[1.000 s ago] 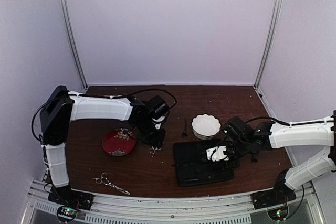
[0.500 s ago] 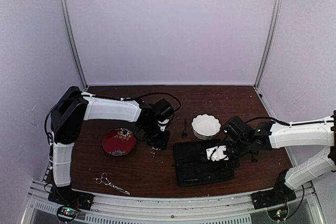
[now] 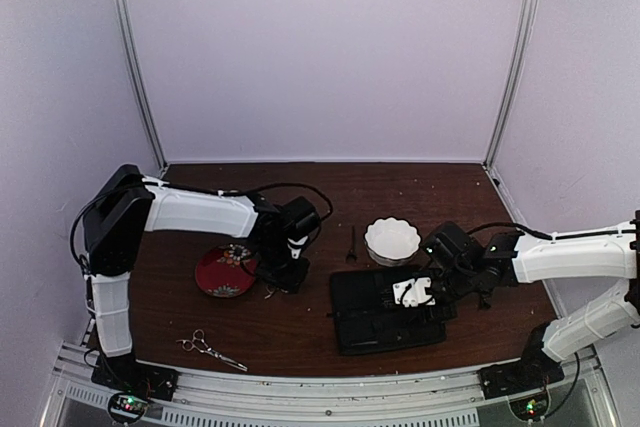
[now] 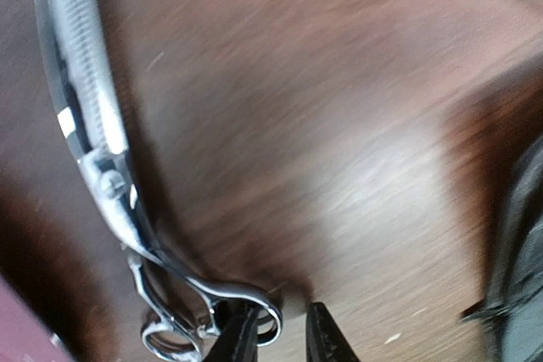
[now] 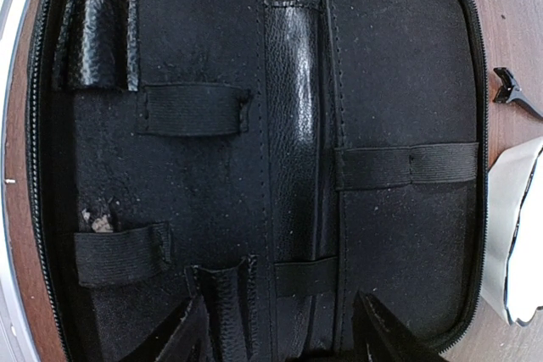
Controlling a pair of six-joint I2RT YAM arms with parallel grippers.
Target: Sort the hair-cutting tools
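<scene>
— Dark wooden table (image 3: 450, 187) from above: what sits where?
— Left gripper (image 3: 272, 282) beside the red plate (image 3: 222, 273), scissors (image 3: 268, 292) at its tip. Second scissors (image 3: 210, 349) lie near the front edge, a black clip (image 3: 352, 244) beside the white bowl (image 3: 392, 239). Right gripper (image 3: 412, 292) is over the open case (image 3: 385, 327).
— Left wrist?
— Fingers (image 4: 240, 341) partly open, at a scissors ring.
— Right wrist?
— Fingers (image 5: 193, 336) spread wide above the case's lining.

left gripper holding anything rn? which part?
No. The left gripper is partly open at one finger ring of the silver scissors, with the blades pointing away from the fingers. The right gripper is open over the black case and holds nothing.
</scene>
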